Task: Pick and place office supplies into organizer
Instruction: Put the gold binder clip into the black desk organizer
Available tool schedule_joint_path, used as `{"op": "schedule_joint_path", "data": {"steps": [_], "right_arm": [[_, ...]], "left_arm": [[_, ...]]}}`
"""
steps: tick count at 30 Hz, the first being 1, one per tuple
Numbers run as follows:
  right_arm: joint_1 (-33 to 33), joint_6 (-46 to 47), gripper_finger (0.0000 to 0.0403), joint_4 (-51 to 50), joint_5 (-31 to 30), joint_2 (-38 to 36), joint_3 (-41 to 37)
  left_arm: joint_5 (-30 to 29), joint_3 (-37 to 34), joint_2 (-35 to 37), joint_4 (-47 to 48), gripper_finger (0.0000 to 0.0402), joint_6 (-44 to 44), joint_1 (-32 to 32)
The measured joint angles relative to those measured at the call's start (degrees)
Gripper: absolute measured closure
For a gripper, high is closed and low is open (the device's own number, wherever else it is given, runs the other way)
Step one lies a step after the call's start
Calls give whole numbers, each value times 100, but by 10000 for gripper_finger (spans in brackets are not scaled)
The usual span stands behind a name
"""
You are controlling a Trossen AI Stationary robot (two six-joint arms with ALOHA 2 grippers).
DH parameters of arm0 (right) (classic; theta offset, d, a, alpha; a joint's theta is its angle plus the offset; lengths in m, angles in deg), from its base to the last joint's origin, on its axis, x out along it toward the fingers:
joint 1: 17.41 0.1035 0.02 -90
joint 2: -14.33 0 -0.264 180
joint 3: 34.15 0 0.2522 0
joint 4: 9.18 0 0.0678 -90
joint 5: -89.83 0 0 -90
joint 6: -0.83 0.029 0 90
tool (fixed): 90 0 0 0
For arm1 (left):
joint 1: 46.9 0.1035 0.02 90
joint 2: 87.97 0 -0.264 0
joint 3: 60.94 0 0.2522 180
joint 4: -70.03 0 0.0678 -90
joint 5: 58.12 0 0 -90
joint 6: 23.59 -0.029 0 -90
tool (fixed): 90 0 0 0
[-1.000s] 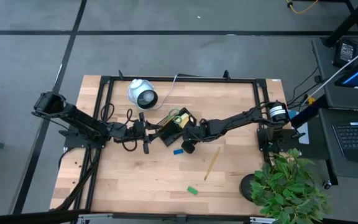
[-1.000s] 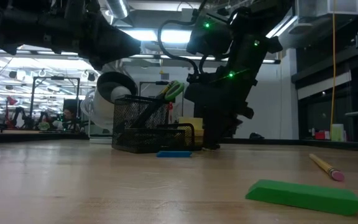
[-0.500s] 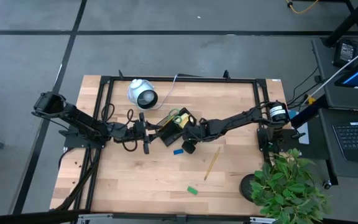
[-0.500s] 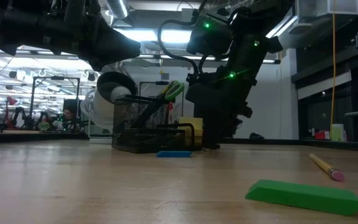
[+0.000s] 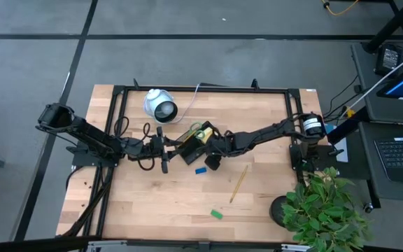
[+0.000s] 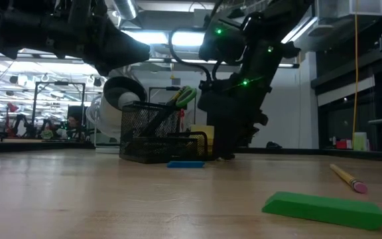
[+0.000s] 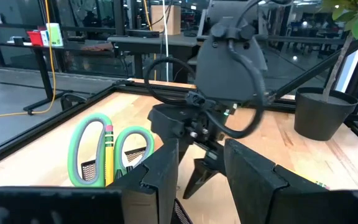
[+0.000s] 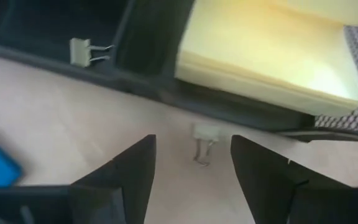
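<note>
Wooden table (image 5: 173, 203) with 2 dark arms meeting mid-table. Black mesh organizer (image 5: 193, 144) sits between them, near the table centre. Left gripper (image 5: 174, 145) is at the organizer's left side, jaws spread, nothing seen between them in the left wrist view. Right gripper (image 5: 212, 149) is low at the organizer's right side, jaws spread wide and empty over bare wood, a small binder clip (image 8: 204, 142) lying on the table just ahead of the gap. White round device (image 5: 160, 106) with cable sits behind the organizer. Green-handled scissors (image 7: 107, 151) stand upright in the organizer with 1 pencil (image 7: 110, 155) beside the handles. Yellow sticky-note pad (image 8: 263, 50) rests in the organizer's low tray. Second pencil (image 5: 238, 183) lies loose right of centre. Blue block (image 5: 200, 169) lies just in front of the organizer. Green block (image 5: 217, 214) lies near the front edge, well apart.
</note>
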Motion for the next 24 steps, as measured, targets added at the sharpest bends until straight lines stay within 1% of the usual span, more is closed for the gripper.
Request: {"op": "schedule_joint_path", "data": {"steps": [12, 17, 24], "right_arm": [[-95, 50, 189, -11, -9, 2, 0], [-102, -73, 189, 114, -40, 184, 15], [-154, -22, 189, 207, -17, 203, 15]], "left_arm": [[0, 0, 1, 0, 276, 11, 0], [0, 1, 0, 3, 276, 10, 0], [8, 2, 0, 23, 276, 1, 0]]}}
